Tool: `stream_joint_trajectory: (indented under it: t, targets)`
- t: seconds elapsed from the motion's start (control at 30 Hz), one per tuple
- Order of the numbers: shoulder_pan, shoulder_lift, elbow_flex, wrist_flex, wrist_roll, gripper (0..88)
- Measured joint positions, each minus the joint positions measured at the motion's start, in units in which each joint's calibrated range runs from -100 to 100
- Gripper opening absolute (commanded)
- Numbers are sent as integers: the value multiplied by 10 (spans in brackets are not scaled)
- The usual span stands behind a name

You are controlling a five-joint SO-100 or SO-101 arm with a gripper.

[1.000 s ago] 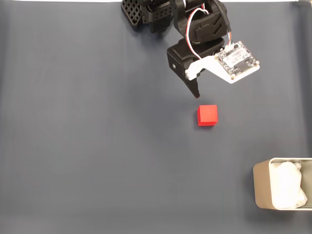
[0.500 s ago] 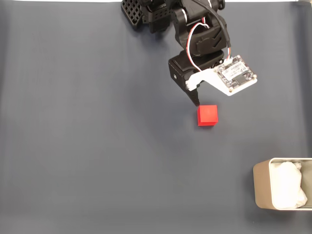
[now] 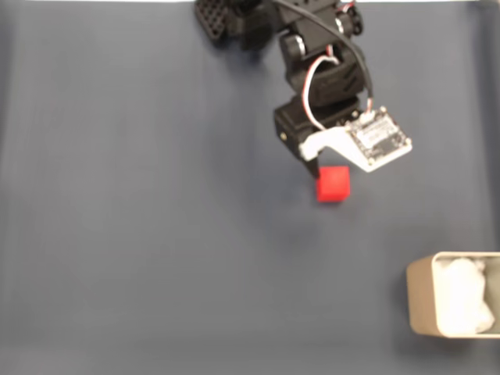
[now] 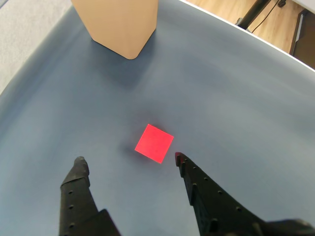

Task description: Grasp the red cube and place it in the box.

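The red cube (image 3: 333,184) lies on the dark blue-grey table near the middle of the fixed view. My gripper (image 3: 319,171) hangs just above and to the upper left of it, its black fingertip touching or nearly touching the cube's top left corner. In the wrist view the cube (image 4: 154,143) sits just ahead of my gripper (image 4: 129,161), whose two black fingers (image 4: 78,187) stand wide apart with nothing between them. The beige box (image 3: 422,305) with white lining sits at the lower right edge of the fixed view; its wall (image 4: 118,22) shows at the top of the wrist view.
The arm's black base (image 3: 234,19) stands at the top centre of the fixed view. A wooden floor and a black stand (image 4: 256,14) lie beyond the table's far edge in the wrist view. Bare table cloth (image 3: 141,234) spreads left of the cube.
My gripper has moved down the fixed view towards the cube, closing the gap until its fingertip reaches the cube's corner. Cube and box have stayed put.
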Motion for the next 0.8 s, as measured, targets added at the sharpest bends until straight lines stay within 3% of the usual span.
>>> stream_joint_trajectory:
  t: [0.8]
  targets:
    - [0, 41, 74, -98, -7, 406]
